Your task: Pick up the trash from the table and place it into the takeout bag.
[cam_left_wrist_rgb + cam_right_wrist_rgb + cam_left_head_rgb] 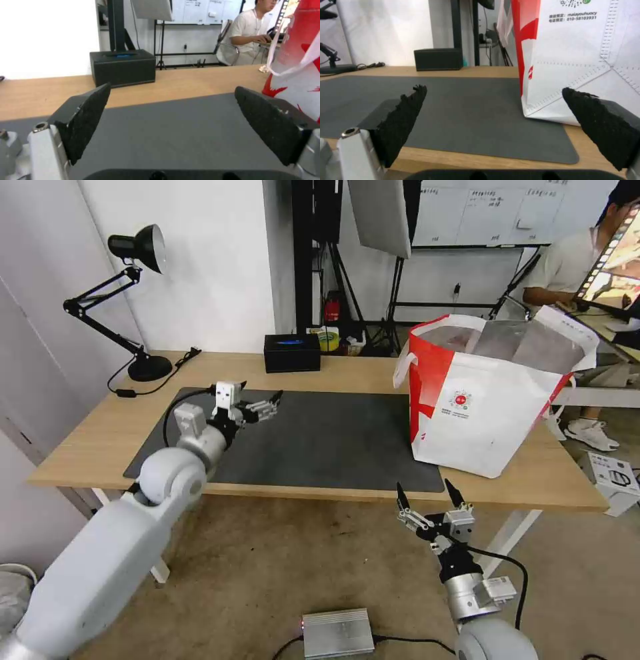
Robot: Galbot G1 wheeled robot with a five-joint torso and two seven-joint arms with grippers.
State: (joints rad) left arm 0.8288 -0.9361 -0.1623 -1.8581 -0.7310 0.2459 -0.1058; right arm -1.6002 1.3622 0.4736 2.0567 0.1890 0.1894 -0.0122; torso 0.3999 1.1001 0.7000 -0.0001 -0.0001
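The right gripper (pixel 493 112) hangs at the near edge of the surface (pixel 480 157), its black pads (pixel 403 120) spread wide with nothing between them. Beyond lies the dark grey mat (pixel 460 110); the takeout bag (pixel 580 62) stands partly on it. A black box (pixel 438 59) sits at the far edge.

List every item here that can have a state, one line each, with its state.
Takeout bag: upright, mouth open.
Left end effector: open, above the mat.
Right end effector: open, before the table edge.
Desk lamp: off.
Tissue box: upright.
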